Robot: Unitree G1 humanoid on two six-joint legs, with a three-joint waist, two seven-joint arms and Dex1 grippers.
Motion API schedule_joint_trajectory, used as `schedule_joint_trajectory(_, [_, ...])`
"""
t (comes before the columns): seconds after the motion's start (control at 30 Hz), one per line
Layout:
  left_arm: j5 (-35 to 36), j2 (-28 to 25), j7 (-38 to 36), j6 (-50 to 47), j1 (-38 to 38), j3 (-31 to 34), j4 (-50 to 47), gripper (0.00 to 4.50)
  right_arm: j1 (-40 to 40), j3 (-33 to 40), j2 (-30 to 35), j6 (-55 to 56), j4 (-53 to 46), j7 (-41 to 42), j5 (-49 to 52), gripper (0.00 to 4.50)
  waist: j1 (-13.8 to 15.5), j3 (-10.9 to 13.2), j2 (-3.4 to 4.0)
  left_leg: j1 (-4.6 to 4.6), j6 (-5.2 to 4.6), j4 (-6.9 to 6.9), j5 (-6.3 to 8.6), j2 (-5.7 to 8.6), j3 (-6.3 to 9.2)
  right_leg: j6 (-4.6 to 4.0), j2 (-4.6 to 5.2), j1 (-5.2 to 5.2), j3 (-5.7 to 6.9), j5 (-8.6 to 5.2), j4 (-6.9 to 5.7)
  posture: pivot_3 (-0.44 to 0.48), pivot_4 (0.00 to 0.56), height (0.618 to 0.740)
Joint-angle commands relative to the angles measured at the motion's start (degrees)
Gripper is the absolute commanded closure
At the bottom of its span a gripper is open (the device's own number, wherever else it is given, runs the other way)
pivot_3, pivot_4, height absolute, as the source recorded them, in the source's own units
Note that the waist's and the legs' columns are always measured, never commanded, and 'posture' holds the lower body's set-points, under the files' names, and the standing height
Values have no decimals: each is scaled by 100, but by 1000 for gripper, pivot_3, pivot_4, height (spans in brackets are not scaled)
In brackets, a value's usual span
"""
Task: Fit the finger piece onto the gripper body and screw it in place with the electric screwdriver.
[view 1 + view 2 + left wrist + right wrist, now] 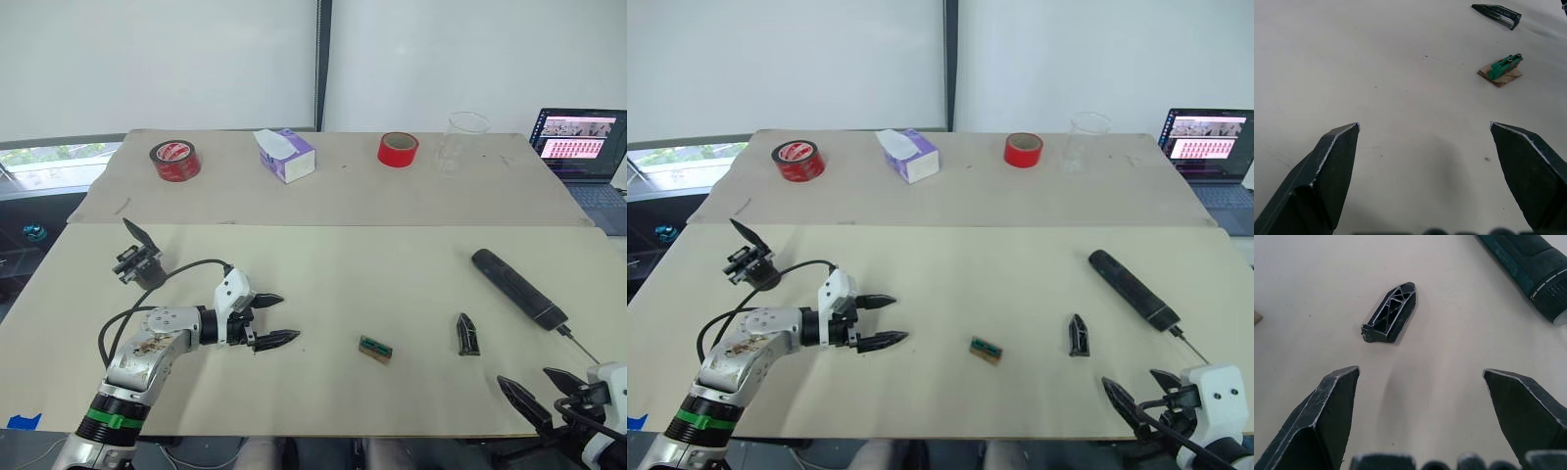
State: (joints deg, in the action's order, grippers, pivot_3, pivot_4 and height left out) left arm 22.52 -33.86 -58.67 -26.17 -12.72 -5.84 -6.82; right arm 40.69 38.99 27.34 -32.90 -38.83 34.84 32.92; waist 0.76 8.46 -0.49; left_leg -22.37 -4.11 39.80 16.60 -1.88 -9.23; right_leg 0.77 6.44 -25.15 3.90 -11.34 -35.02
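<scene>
The finger piece (467,334) lies flat on the cream table, right of centre, and also lies ahead of my right fingers as the finger piece (1391,313). My right gripper (542,390) hovers open at the front right edge, a short way in front of it. The electric screwdriver (517,287) lies diagonally at the right, its thin bit pointing toward the front edge. The gripper body (138,258) sits at the far left with one pointed finger sticking up. My left gripper (273,319) is open and empty just right of it, low over the table.
A small green-and-brown block (375,349) lies between the grippers. On the back table stand two red tape rolls (175,161) (398,149), a tissue box (285,154) and a clear cup (462,141). A laptop (582,147) sits at the far right.
</scene>
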Motion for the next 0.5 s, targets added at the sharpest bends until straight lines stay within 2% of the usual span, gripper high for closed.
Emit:
schedule_joint_trajectory(0.03, [76, 246, 435, 151, 62, 285, -244, 0, -171, 78, 261, 85, 37, 89, 17, 43, -1, 0, 0, 0, 0, 0, 0, 0, 0, 0, 0, 0, 0, 0, 0, 0, 150, 740])
schedule_joint_trajectory(0.13, [175, 772, 1530, -5, 564, 890, -825, 0, -901, -90, 959, -24, 251, 269, 22, 43, -73, -2, -3, 2, -16, 4, 7, 2, -4, 0, 12, 4, -16, 4, 3, 0, 150, 740])
schedule_joint_trajectory(0.2, [216, 888, 1790, -116, 1044, 1063, -1270, 0, -1409, -274, 1290, -157, 297, 326, 163, 43, -105, -3, -7, 7, -61, 6, -13, 2, -7, -12, 9, 10, -20, 18, 5, 0, 150, 740])
schedule_joint_trajectory(0.3, [307, 1065, 2248, -113, 1895, 1425, -1948, 0, -2245, -744, 1856, -378, 395, 686, 435, 43, -138, -4, -6, 11, -45, -2, -10, -5, -3, -19, -1, 7, -15, 23, 1, 0, 150, 740])
schedule_joint_trajectory(0.4, [474, 1414, 2882, -7, 2599, 2179, -2342, 0, -3190, -1275, 2297, -606, 489, 1262, 981, 43, -96, 1, -13, 11, -38, -4, -13, -7, 10, -29, -9, 3, -1, 16, -4, 0, 150, 740])
schedule_joint_trajectory(0.5, [459, 1689, 3360, 249, 3012, 2866, -2309, 0, -4008, -1806, 2507, -764, 568, 1634, 1317, 43, 1, 4, -19, 13, -36, 0, -15, -9, 20, -42, -11, 9, 7, 7, -2, 0, 150, 740])
